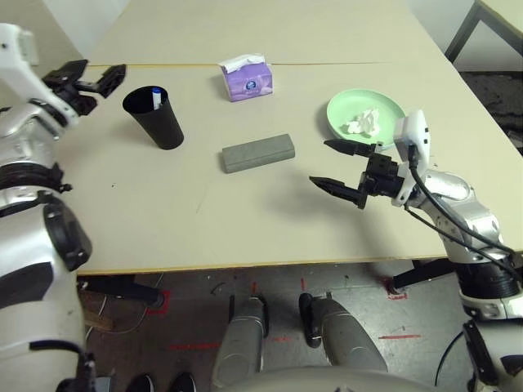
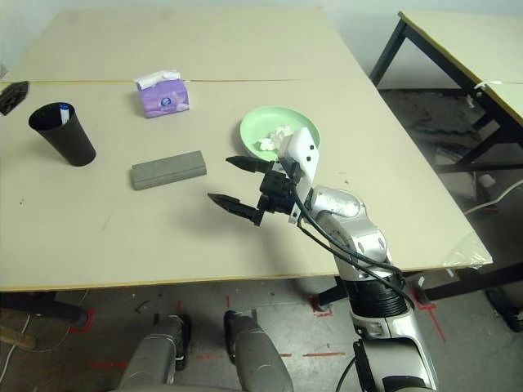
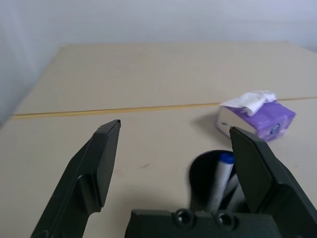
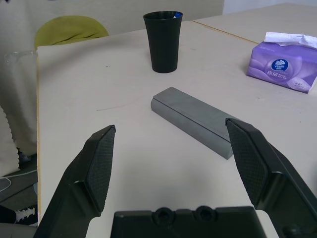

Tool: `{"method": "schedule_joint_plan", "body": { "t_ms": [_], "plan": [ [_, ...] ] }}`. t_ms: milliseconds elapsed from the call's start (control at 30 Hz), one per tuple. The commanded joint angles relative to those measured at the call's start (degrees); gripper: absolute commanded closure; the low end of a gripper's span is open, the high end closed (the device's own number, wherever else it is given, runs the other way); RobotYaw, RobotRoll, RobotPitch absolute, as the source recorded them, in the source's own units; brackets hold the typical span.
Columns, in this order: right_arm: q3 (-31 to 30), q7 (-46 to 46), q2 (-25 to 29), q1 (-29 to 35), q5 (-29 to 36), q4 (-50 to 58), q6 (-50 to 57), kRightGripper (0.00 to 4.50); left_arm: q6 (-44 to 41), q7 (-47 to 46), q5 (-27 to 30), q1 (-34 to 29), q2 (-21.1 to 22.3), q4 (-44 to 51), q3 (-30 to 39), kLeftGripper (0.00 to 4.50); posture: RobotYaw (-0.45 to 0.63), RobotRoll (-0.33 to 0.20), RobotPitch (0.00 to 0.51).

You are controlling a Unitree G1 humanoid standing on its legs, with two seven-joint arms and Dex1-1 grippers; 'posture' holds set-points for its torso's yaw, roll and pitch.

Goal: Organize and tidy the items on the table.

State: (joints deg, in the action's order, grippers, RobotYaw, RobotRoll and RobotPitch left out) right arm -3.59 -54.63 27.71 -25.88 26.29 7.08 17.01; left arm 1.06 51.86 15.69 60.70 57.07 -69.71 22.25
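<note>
Grey case [image 1: 258,153] mid-frame, prob. stiff & light; grip across narrow width nr middle. R pincer [image 1: 320,163] right of centre, open, empty; L pincer [image 1: 105,75] upper left, also open w/ nothing held

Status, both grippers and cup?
Left gripper open beside black cup; right gripper open, empty. Cup upright, markers inside. Glasses case lying between grippers.

The purple tissue box [image 4: 283,65] carries a blue oval logo [image 4: 280,65] reading "vinda" in white letters
</note>
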Motion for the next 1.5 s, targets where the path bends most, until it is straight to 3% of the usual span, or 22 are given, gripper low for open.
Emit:
{"method": "schedule_joint_plan", "body": {
  "t_ms": [33, 133, 233, 300, 467, 633, 800, 900, 1067, 1333, 1500],
  "plan": [
    [-0.1, -0.1, -0.1, 1.0, -0.8, -0.1, -0.9, 0.0, -4.9, 9.5, 3.4, -4.0, 3.9, 3.5, 2.3, 0.02, -0.04, 0.0, 0.198],
    [-0.5, -0.1, -0.5, 0.9, -1.0, -0.4, -1.1, 0.0, -13.2, 20.8, 7.2, -10.8, 6.8, 9.7, 3.0, 0.02, -0.02, 0.0, 0.206],
    [-0.8, -0.5, -1.1, 0.7, -0.9, -0.9, -1.2, 0.0, -24.7, 31.8, 11.7, -24.0, 10.3, 21.9, 3.2, 0.02, 0.0, 0.0, 0.214],
    [-1.2, -1.5, -1.0, 0.7, -0.5, -1.1, -1.3, 0.0, -28.1, 35.7, 12.3, -33.0, 12.0, 31.2, 2.0, 0.02, 0.02, 0.0, 0.218],
    [-1.4, -3.4, -1.2, 0.0, 0.0, -1.8, -1.0, 0.0, -22.0, 39.1, 8.2, -44.9, 13.9, 42.8, -1.5, 0.02, 0.04, 0.0, 0.226],
    [-0.6, -5.5, -0.3, -0.3, 0.8, -2.2, -0.8, 0.0, -18.0, 40.6, 11.5, -46.6, 11.9, 45.8, -6.5, 0.02, 0.03, 0.0, 0.234],
    [7.6, 2.4, 0.5, -1.0, 2.1, -3.2, 1.0, 0.0, -18.0, 27.9, 12.8, -38.4, 3.6, 38.3, -0.4, 0.02, 0.01, 0.0, 0.24],
    [15.8, 11.7, 0.5, -0.4, 2.4, -4.5, 1.9, 0.0, -16.0, 19.1, 13.6, -38.6, 0.4, 37.5, 5.1, 0.02, 0.0, 0.0, 0.245],
    [24.4, 20.2, 3.5, 7.7, -2.7, -6.5, -2.6, 0.0, -13.1, 3.1, 15.7, -41.5, -6.1, 39.3, 15.2, 0.02, -0.01, 0.0, 0.253],
    [25.7, 28.4, 0.9, 18.9, -9.6, -8.5, -10.3, 0.0, -9.8, -12.7, 15.2, -47.8, -17.6, 48.1, 18.0, 0.02, -0.02, 0.0, 0.255],
    [26.5, 32.4, -0.1, 19.8, -12.2, -11.5, -14.6, 0.0, -10.7, -16.1, 16.2, -49.1, -20.4, 52.8, 17.1, 0.02, -0.01, 0.0, 0.256]
  ]
}}
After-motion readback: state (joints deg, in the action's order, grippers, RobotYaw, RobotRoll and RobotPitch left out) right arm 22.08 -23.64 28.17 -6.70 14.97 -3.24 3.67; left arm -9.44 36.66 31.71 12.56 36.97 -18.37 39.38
